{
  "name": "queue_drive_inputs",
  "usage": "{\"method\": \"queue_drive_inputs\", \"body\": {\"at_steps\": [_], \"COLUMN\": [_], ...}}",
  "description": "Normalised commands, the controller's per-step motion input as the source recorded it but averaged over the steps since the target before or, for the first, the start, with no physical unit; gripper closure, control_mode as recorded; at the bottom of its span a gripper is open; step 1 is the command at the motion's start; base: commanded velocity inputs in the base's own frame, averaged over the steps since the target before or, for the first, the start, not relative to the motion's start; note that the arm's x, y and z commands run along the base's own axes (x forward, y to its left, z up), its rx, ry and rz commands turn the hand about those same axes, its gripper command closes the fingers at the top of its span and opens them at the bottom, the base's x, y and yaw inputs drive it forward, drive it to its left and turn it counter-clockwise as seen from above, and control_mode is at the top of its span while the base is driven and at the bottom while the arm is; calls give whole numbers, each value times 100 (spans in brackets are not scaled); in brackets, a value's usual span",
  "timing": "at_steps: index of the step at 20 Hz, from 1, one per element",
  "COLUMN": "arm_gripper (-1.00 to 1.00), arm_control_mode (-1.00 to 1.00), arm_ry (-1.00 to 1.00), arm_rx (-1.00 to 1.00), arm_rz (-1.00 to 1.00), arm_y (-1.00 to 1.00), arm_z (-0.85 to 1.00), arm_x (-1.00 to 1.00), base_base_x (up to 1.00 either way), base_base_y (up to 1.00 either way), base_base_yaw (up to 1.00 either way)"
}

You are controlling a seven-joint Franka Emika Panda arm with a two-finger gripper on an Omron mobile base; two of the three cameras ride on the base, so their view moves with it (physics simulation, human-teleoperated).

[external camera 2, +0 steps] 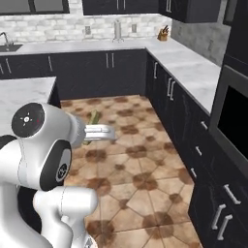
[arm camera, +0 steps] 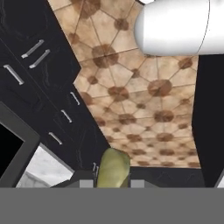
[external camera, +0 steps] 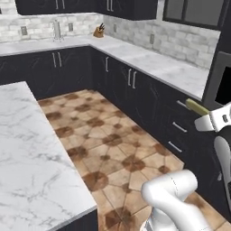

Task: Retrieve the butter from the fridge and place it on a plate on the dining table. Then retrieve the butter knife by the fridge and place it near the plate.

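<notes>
Claw (external camera: 198, 113) around one butter (external camera: 196, 107)

The butter (external camera: 196, 107) sits clamped in the gripper (external camera: 201, 118), above the floor (external camera: 108, 149), between dining table (external camera: 31, 153) and cabinets (external camera: 149, 99).

floor: brown and tan patterned tiles (external camera: 103, 144), spread below the claw
base cabinets: dark fronts with pale bar handles (external camera: 131, 79), running just beside the claw and on ahead of it
drawers: dark, pale handles (external camera 2: 213, 193), close beside the claw
countertop: pale marble (external camera 2: 193, 72), L-shaped, beside and well ahead of the claw
knife block: brown, dark handles (external camera: 99, 30), far ahead in the counter corner
backsplash: pale brick (external camera: 36, 25), with outlets
sink faucet: (external camera 2: 5, 38), far ahead
</notes>
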Motion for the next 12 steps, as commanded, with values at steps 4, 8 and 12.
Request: {"method": "queue_drive_inputs", "body": {"at_steps": [4,8,12], "arm_gripper": [100,100,100], "arm_control_mode": [100,100,100], "arm_ry": [0,0,0], "arm_rx": [0,0,0], "arm_rz": [0,0,0], "arm_y": [0,0,0], "arm_z": [0,0,0], "arm_x": [0,0,0], "base_base_x": [-58,-83,-76], "base_base_y": [-13,-4,31], "base_base_yaw": [11,9,10]}}
